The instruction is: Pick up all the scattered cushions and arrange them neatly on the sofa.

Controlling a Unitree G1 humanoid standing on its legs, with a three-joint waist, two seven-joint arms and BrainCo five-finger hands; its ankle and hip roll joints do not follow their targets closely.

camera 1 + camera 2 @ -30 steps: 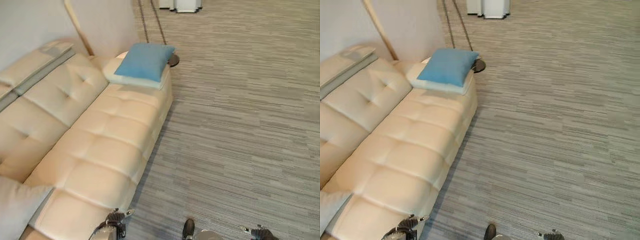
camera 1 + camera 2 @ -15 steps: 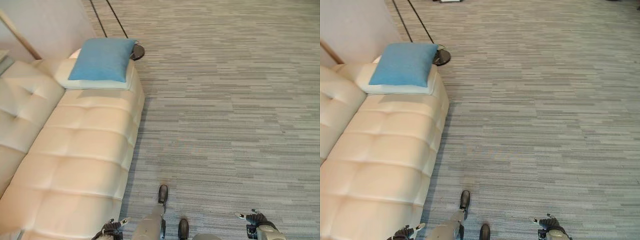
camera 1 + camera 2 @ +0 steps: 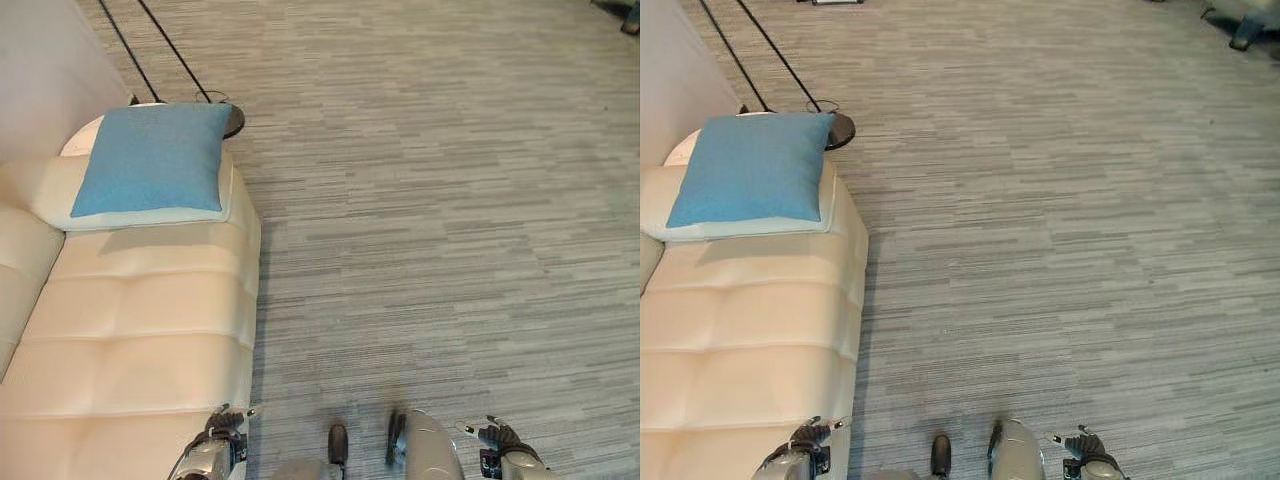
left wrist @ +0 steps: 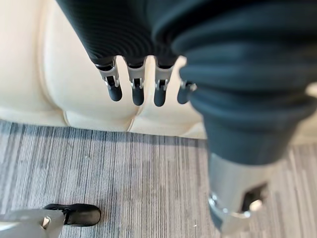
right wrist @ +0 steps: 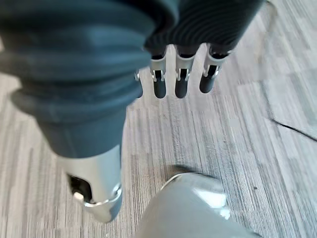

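A blue cushion (image 3: 150, 158) lies on top of a white cushion (image 3: 60, 200) at the far end of the cream sofa (image 3: 140, 330), which runs along the left side. My left hand (image 3: 222, 428) hangs at the bottom edge by the sofa's front corner, its fingers (image 4: 137, 89) straight and empty over the sofa's edge. At the bottom right my right hand (image 3: 497, 440) hangs over the carpet, its fingers (image 5: 181, 82) relaxed with nothing in them.
Grey striped carpet (image 3: 450, 200) stretches to the right of the sofa. A small dark round stand base (image 3: 838, 128) with two dark lines running from it sits on the floor just past the sofa's end. A light wall (image 3: 40, 70) rises behind the sofa.
The whole view has swung to the right: the sofa and both cushions have shifted left in the picture and more carpet shows. Both hands still hang empty at the bottom edge.
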